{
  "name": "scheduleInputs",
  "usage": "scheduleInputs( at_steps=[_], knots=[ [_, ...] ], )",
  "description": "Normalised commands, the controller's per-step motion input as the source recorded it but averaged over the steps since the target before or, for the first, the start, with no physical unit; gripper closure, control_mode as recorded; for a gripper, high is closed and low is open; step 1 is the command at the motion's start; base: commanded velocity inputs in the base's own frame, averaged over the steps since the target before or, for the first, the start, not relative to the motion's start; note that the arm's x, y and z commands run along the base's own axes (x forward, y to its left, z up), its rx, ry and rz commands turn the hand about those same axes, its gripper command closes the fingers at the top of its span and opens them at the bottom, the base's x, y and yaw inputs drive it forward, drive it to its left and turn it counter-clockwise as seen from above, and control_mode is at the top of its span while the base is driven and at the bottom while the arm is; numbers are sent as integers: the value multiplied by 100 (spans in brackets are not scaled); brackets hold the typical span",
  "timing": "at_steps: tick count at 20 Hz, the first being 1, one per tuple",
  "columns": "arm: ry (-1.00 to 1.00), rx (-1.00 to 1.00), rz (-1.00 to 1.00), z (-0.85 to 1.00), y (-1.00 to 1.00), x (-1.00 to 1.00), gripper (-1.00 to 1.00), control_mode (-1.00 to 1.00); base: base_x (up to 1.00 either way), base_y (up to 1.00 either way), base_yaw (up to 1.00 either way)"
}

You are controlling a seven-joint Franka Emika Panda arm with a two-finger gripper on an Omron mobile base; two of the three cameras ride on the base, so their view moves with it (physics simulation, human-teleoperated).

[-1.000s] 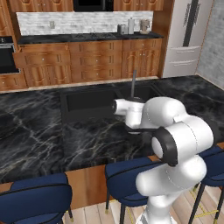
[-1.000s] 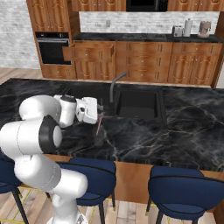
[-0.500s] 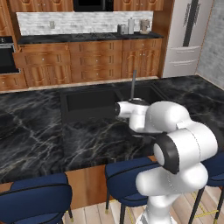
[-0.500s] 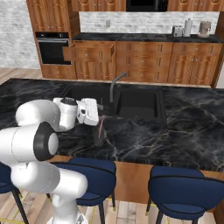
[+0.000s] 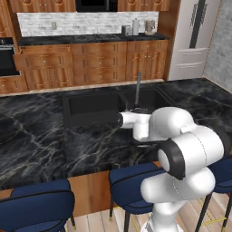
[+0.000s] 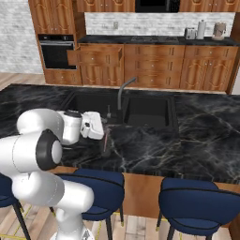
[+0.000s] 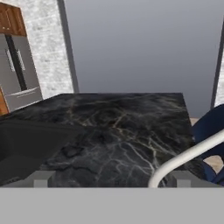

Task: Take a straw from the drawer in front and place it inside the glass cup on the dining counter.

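On the dining counter point(image 6: 197, 136), near its front edge, stands the glass cup point(image 6: 107, 149), dark and see-through. The thin pinkish straw point(image 6: 108, 137) stands almost upright in it. My gripper point(image 6: 104, 132) hovers just left of the straw, level and pointing along the counter. In the hand view my gripper point(image 7: 111, 179) is open, with both fingertips point(image 7: 41, 178) far apart and nothing held between them. A pale curved edge point(image 7: 188, 153) runs past the right fingertip; I cannot tell what it is. The drawer point(image 6: 96, 55) juts open from the far cabinets, also seen as the drawer point(image 5: 41, 58).
The sunken sink point(image 6: 145, 110) and slim faucet point(image 6: 123, 91) lie just behind the cup. Blue stools point(image 6: 201, 206) line the counter's front. Far off, a fridge point(image 5: 195, 36) stands by the back counter with jars point(image 5: 136, 27) on it, and an oven point(image 6: 55, 51) sits at the left.
The jaws have spread wide apart and the straw stays standing in the glass cup. The hand has sunk a little; the arm's elbow has shifted slightly.
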Motion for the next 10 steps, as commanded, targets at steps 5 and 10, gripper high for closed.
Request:
scheduleInputs(
  at_steps=[5,10],
  knots=[
    [0,0,0,-51,16,0,-100,-100,0,0,0],
    [0,3,0,-41,10,0,-100,-100,0,0,0]
  ],
)
